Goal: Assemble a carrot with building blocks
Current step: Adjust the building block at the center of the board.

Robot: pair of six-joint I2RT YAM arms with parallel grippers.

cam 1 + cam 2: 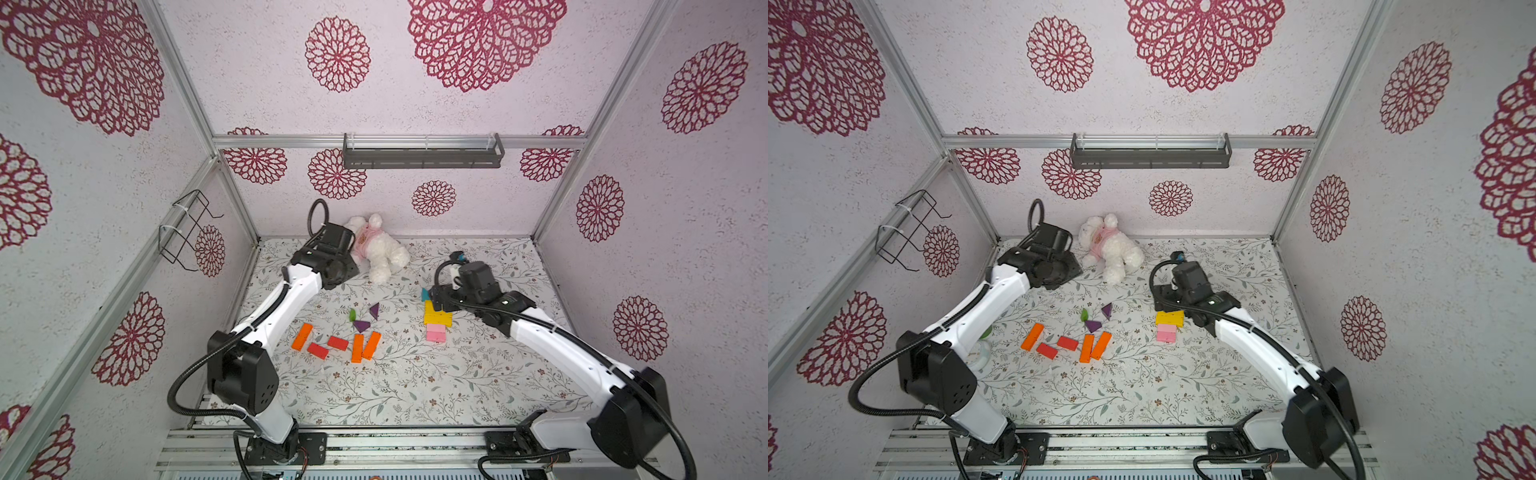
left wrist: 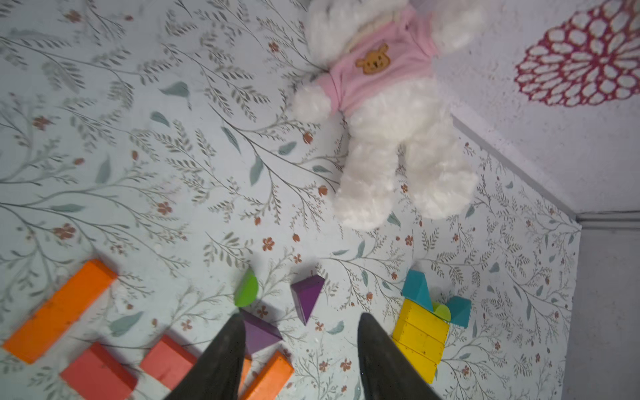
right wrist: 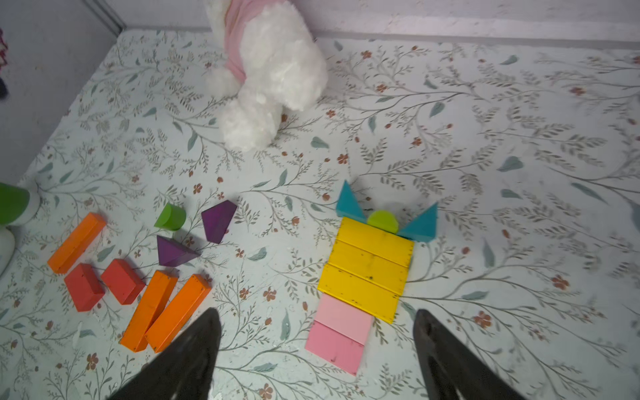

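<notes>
Carrot partly built, both tools empty
My right tool (image 3: pixel 316 311) hangs spread and holds nothing over the figure: three yellow bars (image 3: pixel 369 266) side by side, two pink bars (image 3: pixel 341 329) touching their near edge, a lime half-round (image 3: pixel 382 221) between two teal triangles (image 3: pixel 420 225) at the far edge. My left tool (image 2: pixel 300 329), also spread and empty, is above loose pieces close together on the bench (image 3: pixel 485 207): orange bars (image 3: pixel 166 308), red blocks (image 3: pixel 83 285), purple triangles (image 3: pixel 218 220), a green cylinder (image 3: pixel 169 217). I judge the tapering tip is left to lay
</notes>
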